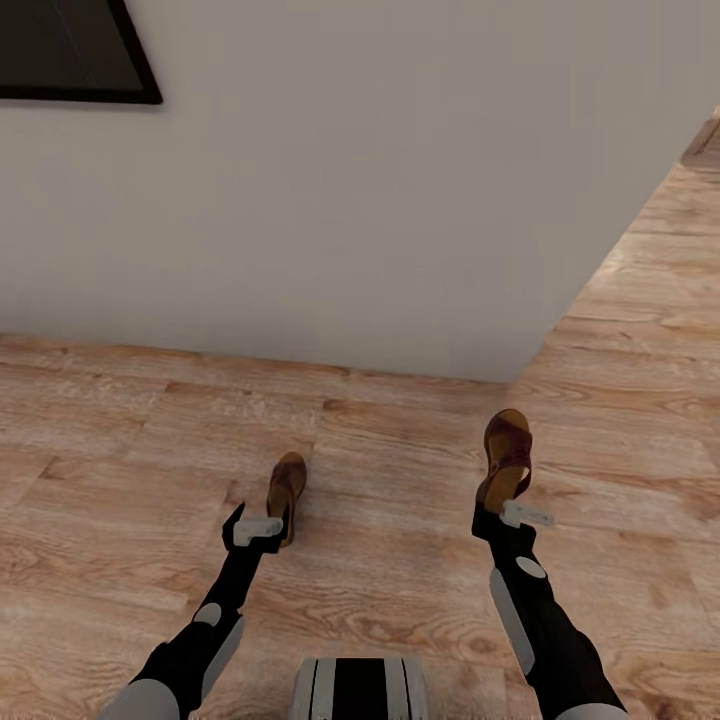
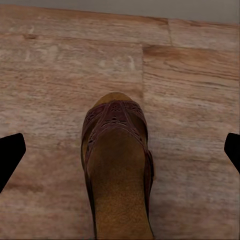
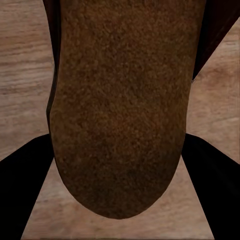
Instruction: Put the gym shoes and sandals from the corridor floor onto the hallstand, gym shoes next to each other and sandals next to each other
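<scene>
Two dark brown sandals are in front of me, one on the corridor floor (image 1: pixel 400 560) and one held up off it in my right gripper. One sandal (image 1: pixel 286 492) (image 2: pixel 117 165) lies flat with its toe pointing away. My left gripper (image 1: pixel 270 528) (image 2: pixel 120 150) hangs over its heel, open, its fingers (image 2: pixel 10 155) wide apart and clear of the sandal's sides. The other sandal (image 1: pixel 507 455) (image 3: pixel 117 100) is tilted, heel toward my right gripper (image 1: pixel 505 508) (image 3: pixel 117 140), whose fingers (image 3: pixel 25 195) press against both sides of the heel. The gym shoes and the hallstand are out of view.
A plain white wall (image 1: pixel 350 200) runs across the view just beyond the sandals and ends at a corner at the right, where wood flooring (image 1: pixel 650 300) continues away. A dark framed picture (image 1: pixel 70 50) hangs at the upper left. My base (image 1: pixel 358 688) shows at the bottom.
</scene>
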Robot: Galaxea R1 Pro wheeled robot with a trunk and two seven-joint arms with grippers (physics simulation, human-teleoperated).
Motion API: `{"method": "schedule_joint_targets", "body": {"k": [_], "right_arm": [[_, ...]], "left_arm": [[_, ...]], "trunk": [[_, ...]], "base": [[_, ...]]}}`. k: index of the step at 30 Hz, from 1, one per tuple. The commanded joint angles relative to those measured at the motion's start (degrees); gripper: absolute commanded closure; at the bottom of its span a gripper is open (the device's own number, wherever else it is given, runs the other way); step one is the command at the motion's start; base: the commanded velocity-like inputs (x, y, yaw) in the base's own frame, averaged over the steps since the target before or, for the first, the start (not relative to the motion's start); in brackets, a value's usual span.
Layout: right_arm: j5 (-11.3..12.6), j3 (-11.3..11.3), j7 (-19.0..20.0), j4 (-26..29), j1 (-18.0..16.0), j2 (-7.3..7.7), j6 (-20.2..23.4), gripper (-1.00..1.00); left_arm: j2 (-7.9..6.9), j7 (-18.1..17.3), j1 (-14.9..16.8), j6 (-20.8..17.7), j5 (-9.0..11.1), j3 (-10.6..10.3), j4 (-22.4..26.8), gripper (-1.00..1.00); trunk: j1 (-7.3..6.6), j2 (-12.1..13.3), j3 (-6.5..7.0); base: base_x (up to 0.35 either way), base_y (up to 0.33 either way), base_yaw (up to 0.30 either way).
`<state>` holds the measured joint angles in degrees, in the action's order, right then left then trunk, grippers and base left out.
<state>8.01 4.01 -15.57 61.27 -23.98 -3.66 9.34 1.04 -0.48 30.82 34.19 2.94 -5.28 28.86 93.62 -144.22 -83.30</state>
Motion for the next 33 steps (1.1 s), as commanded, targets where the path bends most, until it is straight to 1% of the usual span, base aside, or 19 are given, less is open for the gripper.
{"method": "schedule_joint_targets", "body": {"k": [1, 33], "right_arm": [[0.3, 0.0, -0.2, 0.1, 0.0, -0.03, 0.2, 1.0], [0.3, 0.0, -0.2, 0.2, 0.0, -0.03, 0.2, 1.0]], "left_arm": [[-0.01, 0.0, 0.0, 0.2, 0.3, -0.2, 0.0, -1.0], [0.09, 0.0, 0.1, 0.3, 0.3, -0.2, 0.3, -1.0]], "trunk": [[0.01, 0.0, -0.36], [0.84, -0.5, -10.46]], "base": [[0.0, 0.0, 0.0], [0.0, 0.0, 0.0]]}}
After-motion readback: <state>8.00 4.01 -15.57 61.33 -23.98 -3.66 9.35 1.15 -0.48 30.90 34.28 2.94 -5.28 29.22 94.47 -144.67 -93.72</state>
